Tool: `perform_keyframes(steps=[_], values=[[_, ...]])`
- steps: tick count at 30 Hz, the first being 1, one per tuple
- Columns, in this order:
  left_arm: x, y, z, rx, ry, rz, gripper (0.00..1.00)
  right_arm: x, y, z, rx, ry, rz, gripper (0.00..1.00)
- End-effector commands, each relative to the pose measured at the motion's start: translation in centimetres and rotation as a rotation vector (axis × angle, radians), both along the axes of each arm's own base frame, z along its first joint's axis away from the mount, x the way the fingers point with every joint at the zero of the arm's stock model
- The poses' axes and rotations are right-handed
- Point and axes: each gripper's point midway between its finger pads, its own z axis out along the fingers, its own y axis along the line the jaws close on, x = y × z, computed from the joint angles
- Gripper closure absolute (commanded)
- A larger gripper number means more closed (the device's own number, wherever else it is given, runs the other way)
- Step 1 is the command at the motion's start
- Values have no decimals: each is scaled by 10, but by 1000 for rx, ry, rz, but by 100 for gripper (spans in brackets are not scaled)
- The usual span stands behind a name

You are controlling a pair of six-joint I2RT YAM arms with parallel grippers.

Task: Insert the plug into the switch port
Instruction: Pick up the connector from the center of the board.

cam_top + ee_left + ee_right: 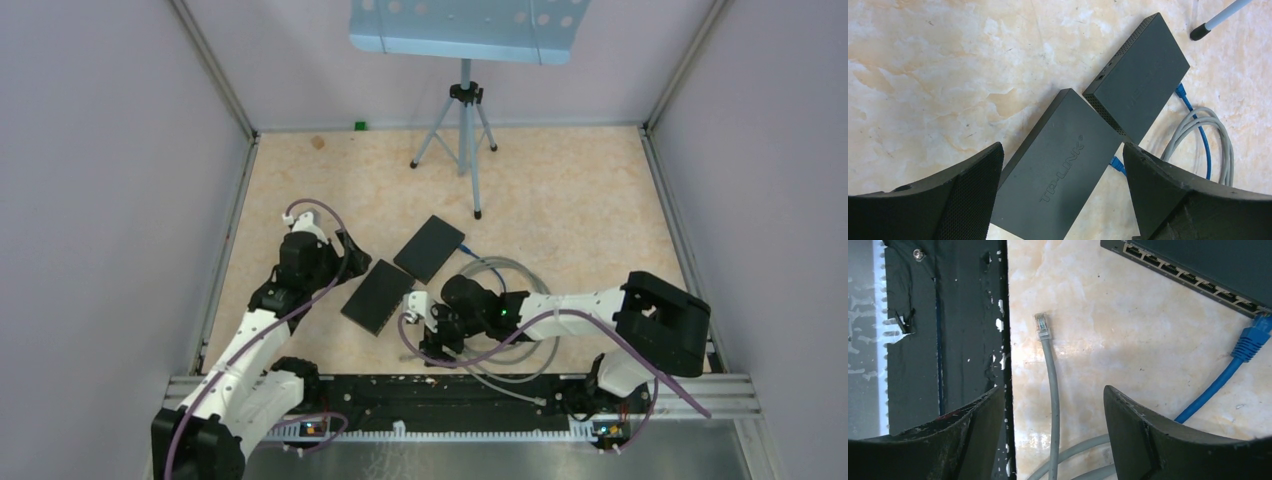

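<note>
Two black switches lie side by side, the TP-LINK switch (378, 297) (1063, 165) nearer and a second switch (429, 248) (1140, 75) behind it. The right wrist view shows a switch's port row (1193, 277) with a blue plug (1253, 337) at its right end. The grey plug (1042, 326) lies loose on the table, unheld. Its grey cable (1053, 390) runs between my open right gripper's (1054, 390) (428, 338) fingers without touching them. My left gripper (1063, 150) (345, 262) is open and empty, just above the TP-LINK switch.
A grey cable coil (515, 320) (1198, 135) and a blue cable (1205, 145) lie right of the switches. The black front rail (948, 340) runs just in front of the grey plug. A tripod (462, 140) stands at the back, its foot (1200, 32) near the second switch.
</note>
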Motion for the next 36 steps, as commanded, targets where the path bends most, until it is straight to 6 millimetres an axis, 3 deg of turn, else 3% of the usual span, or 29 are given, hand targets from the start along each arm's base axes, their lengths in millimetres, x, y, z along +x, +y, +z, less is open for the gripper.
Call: perform_keyframes(steps=[1,6,13,17,22,27,31,36], values=[[11,-6,17,-19,-60,-16,7,11,14,12,63,-104,-8,31],[11,-6,18,-14,-58,-23,7,22,21,4,44,-150,-5,33],[7,-4,16,-3,-55,-28,7,-3,19,-7,13,-45,88,39],[7,-7,16,-11,-56,-40,10,-3,17,-10,1,-39,75,57],[8,-11,24,-23,-72,-61,12,0,19,0,20,-48,50,83],[12,-25,67,-64,-154,-144,13,10,22,25,50,-79,-4,100],[7,-44,123,-131,-279,-254,11,31,23,62,132,-182,-99,100],[-14,-70,182,-239,-446,-436,11,57,16,125,297,-301,-261,100]])
